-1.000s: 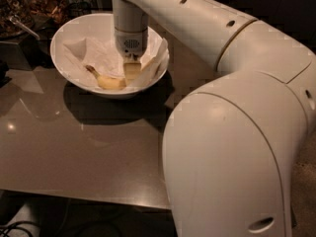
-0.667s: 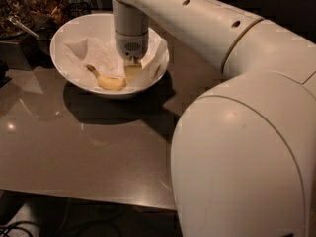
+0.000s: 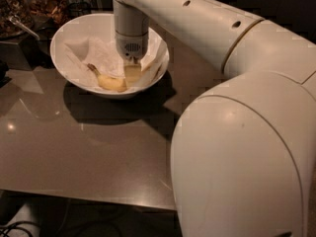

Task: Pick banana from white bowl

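Yellow banana [image 3: 109, 82]: lies on paper [image 3: 98, 51] in the white bowl [image 3: 84, 18], upper left of the frame.
End effector [image 3: 132, 74]: mine, down in the bowl at the banana's right end; I cannot tell how open it is.
Surface [image 3: 74, 147]: brown, shiny, under the bowl.

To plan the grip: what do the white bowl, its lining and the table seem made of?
White bowl: ceramic or plastic, smooth with a slight sheen. Lining: thin paper, creased. Table: smooth brown top reflecting light, material unclear. The gripper is low in the bowl, beside the banana.
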`<state>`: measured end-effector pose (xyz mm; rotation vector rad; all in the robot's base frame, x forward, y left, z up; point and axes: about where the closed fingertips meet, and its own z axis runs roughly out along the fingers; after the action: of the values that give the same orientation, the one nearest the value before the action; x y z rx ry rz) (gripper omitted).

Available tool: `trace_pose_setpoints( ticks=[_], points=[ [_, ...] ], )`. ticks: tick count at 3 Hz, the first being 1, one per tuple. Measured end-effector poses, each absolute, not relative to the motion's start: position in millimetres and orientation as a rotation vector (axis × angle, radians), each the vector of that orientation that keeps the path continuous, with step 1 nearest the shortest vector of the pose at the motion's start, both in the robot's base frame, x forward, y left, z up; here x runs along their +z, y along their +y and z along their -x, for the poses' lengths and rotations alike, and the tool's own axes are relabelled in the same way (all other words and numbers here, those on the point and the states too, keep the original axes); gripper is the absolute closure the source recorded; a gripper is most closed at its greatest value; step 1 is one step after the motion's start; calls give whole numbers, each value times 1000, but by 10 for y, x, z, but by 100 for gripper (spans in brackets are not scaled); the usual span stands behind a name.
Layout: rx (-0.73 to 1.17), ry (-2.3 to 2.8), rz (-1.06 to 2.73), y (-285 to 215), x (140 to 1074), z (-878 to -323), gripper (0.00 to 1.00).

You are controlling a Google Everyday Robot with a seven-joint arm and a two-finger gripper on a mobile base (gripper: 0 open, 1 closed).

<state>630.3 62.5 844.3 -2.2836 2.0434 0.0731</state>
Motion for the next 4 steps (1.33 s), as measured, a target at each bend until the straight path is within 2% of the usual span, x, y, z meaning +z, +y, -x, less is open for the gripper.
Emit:
trace_pose_setpoints(
  ticks=[4],
  points=[
    [176,1828,2250,511,9171,-5828,100]
  ],
)
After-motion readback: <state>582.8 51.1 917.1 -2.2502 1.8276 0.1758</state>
